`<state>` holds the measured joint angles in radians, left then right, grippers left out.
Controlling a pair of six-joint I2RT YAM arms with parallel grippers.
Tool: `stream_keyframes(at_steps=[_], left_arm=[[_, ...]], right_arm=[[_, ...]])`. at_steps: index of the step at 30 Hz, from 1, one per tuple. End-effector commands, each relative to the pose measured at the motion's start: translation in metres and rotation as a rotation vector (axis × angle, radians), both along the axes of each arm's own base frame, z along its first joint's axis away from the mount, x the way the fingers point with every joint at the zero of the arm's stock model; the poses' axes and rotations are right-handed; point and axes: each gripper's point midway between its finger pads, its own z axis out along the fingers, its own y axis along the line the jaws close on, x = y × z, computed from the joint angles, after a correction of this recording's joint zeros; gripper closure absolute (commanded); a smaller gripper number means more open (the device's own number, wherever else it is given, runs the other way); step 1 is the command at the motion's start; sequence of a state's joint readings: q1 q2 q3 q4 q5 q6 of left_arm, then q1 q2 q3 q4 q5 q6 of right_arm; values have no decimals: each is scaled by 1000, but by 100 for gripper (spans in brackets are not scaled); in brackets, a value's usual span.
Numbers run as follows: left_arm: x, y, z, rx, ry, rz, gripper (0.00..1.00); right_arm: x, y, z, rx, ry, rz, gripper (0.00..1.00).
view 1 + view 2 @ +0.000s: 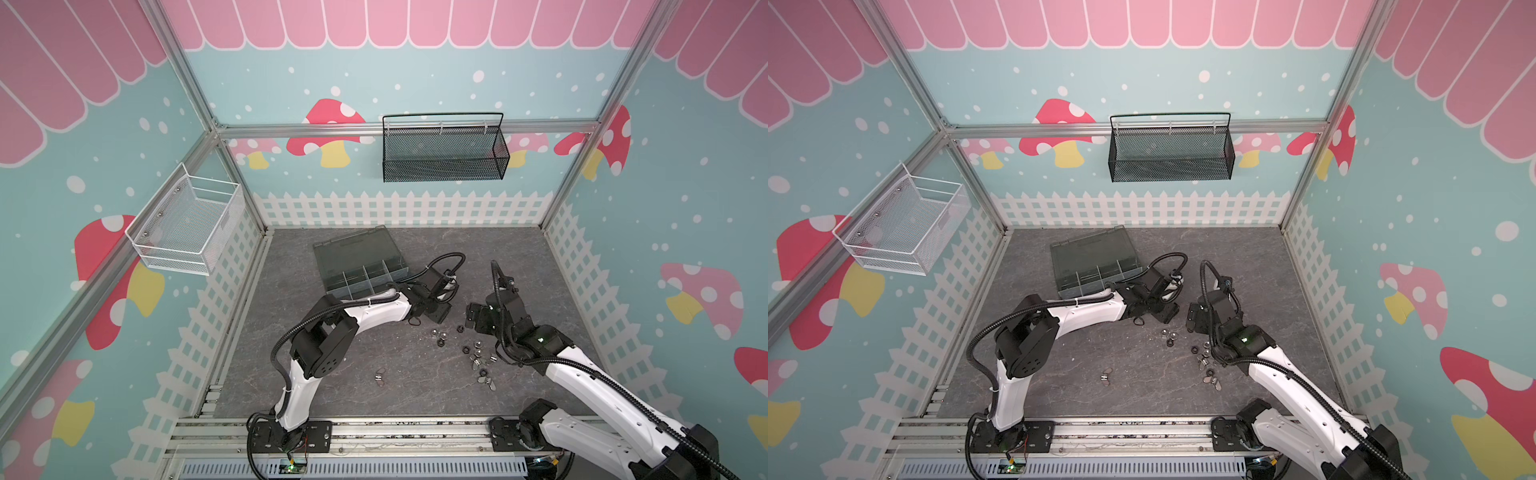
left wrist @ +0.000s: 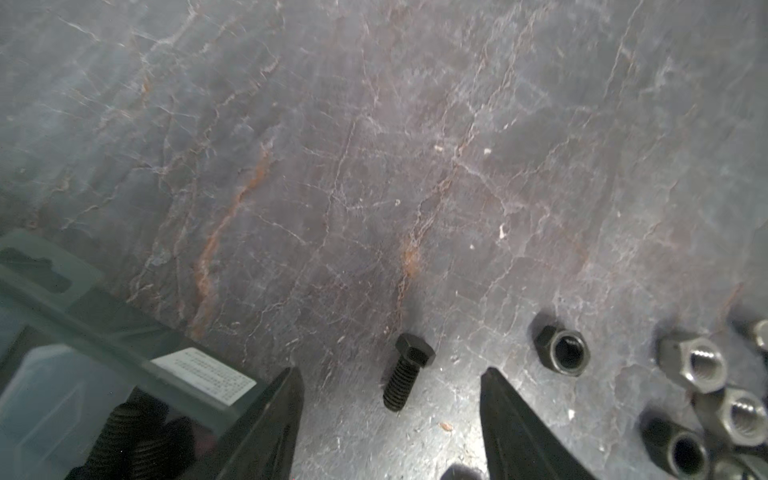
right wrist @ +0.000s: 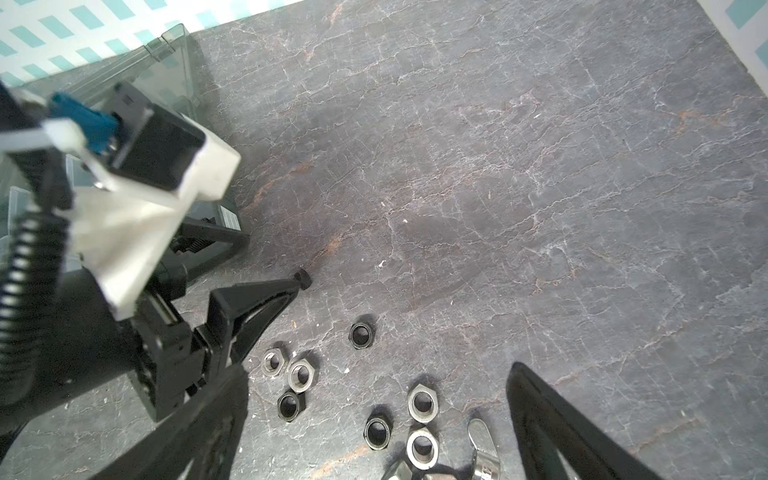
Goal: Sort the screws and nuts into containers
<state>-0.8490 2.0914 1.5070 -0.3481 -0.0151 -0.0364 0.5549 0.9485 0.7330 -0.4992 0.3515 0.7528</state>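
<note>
Straddling a black screw (image 2: pixel 405 374) that lies flat on the desk (image 2: pixel 374 166), the left claw (image 2: pixel 391 370) has its jaws partly apart, one fingertip on either side of the screw. In the left wrist view neither fingertip touches it, so the claw holds nothing. The screw's hex head is the end farther from the claw's body. Just beside this claw sits the box (image 1: pixel 353 249), near the back of the desk with its lid swung open toward the rear wall. Both top views show its containers (image 1: pixel 365 277) as a row of compartments split by clear dividers, partly hidden by the left arm. In the left wrist view the compartment nearest the claw holds other screws (image 2: pixel 133 436), also black, behind a wall that carries a white label (image 2: pixel 203 374). The right claw (image 3: pixel 380 370) gapes wide and empty above the desk, just right of the left claw. Loose nuts (image 3: pixel 422 402), some silver and some black, lie between and around its fingers. A black nut (image 2: pixel 563 351) lies near the straddled screw, apart from it. One wing nut (image 3: pixel 482 449) rests by the right claw's finger, and another wing nut (image 1: pixel 379 377) lies alone nearer the front edge, well apart from the rest.
</note>
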Motion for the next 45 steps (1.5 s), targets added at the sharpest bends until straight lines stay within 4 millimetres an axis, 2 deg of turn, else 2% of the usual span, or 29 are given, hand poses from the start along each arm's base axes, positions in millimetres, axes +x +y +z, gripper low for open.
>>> stream_keyframes(at_steps=[1,9,18,34,45], left_arm=[[-8,5,-17,109,0,-76,32],[-4,12,-34,199,1,-90,35],[-5,8,-47,247,59,-121,41],[-8,7,-61,321,136,-163,51],[-13,8,-72,345,179,-182,61]], right_arm=[[-2,-5,-7,6,18,-35,2],[-1,-3,-9,17,23,-33,2],[2,-1,-11,5,34,-28,2],[16,-3,10,-23,-5,-16,2],[20,-8,14,-22,-10,-32,2]])
